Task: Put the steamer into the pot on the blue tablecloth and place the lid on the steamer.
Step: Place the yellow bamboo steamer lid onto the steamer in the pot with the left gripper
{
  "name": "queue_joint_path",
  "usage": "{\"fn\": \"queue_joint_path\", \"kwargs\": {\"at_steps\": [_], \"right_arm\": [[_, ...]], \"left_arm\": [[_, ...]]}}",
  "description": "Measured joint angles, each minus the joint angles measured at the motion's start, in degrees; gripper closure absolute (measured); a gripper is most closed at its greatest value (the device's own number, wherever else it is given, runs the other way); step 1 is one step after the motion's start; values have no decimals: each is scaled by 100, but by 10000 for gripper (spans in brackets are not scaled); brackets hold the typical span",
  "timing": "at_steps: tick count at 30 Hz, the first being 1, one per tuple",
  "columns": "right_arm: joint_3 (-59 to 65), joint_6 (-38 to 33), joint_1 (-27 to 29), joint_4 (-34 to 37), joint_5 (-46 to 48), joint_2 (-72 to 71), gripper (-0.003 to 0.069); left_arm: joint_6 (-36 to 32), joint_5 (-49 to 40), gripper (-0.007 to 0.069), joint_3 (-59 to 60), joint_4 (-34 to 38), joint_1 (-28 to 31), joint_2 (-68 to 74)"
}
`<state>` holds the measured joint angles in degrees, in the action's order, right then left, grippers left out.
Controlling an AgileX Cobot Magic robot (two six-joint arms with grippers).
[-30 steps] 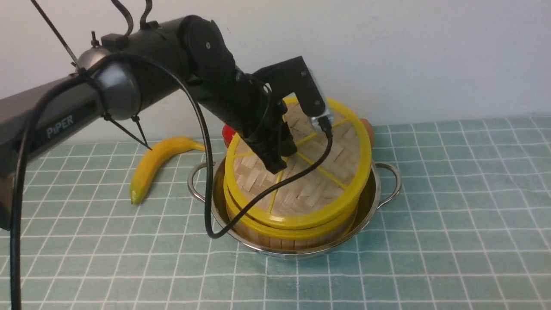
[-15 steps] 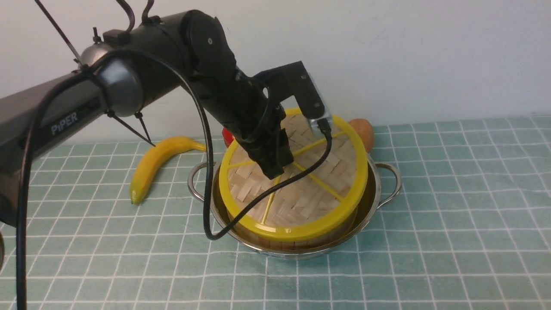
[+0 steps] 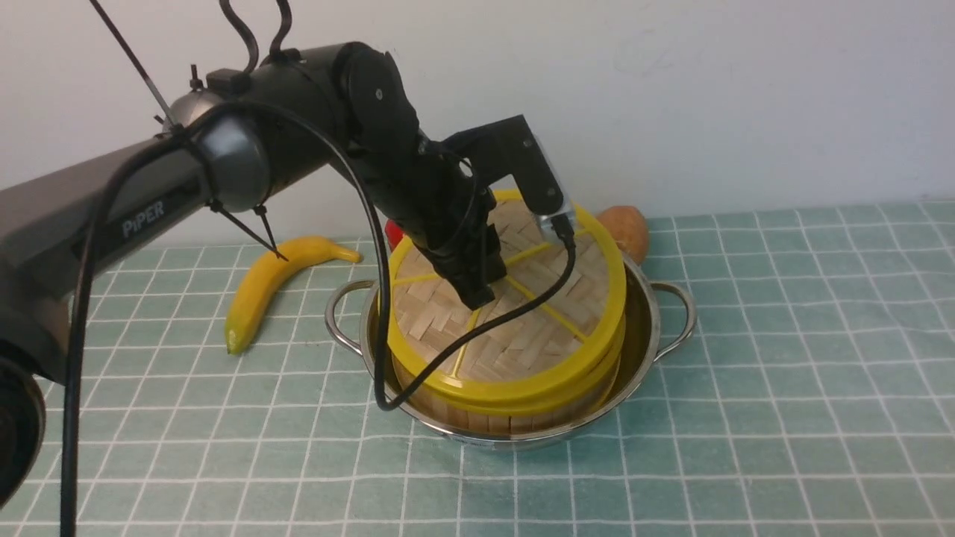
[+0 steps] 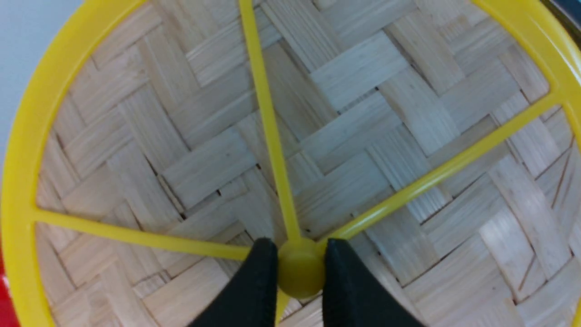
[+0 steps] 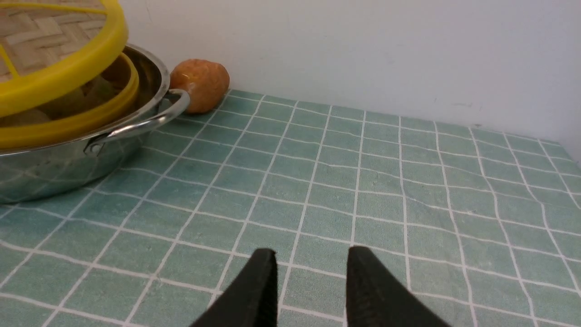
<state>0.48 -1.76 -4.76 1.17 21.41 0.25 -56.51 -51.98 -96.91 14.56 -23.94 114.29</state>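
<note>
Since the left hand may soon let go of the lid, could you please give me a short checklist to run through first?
1. Shiny steel pot rests on the pale blue-green checked cloth: ok.
2. Bamboo-slat steamer with yellow rims sits inside the pot: ok.
3. Left hand shut on the centre hub of the flat woven lid: ok.
4. Lid level and seated on the steamer: not ok, its far edge is raised.
5. Right hand away from the pot, holding nothing: ok.
6. Yellow banana clear of the pot: ok.
</note>
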Motion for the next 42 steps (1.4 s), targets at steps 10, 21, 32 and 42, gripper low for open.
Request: {"fn": "queue_joint_path", "kwargs": {"at_steps": [10,21,32,42], "right_arm": [[0,0,0,0,0,0,417],[0,0,0,0,0,0,417],[0,0,0,0,0,0,417],[0,0,0,0,0,0,417]], "left_arm": [[-208,102,504,0,86,0,70],[-418,271,504,0,214,0,260],[-504,441,504,-49,362,0,414],[-222,63,263,-84,319,-6,249]]}}
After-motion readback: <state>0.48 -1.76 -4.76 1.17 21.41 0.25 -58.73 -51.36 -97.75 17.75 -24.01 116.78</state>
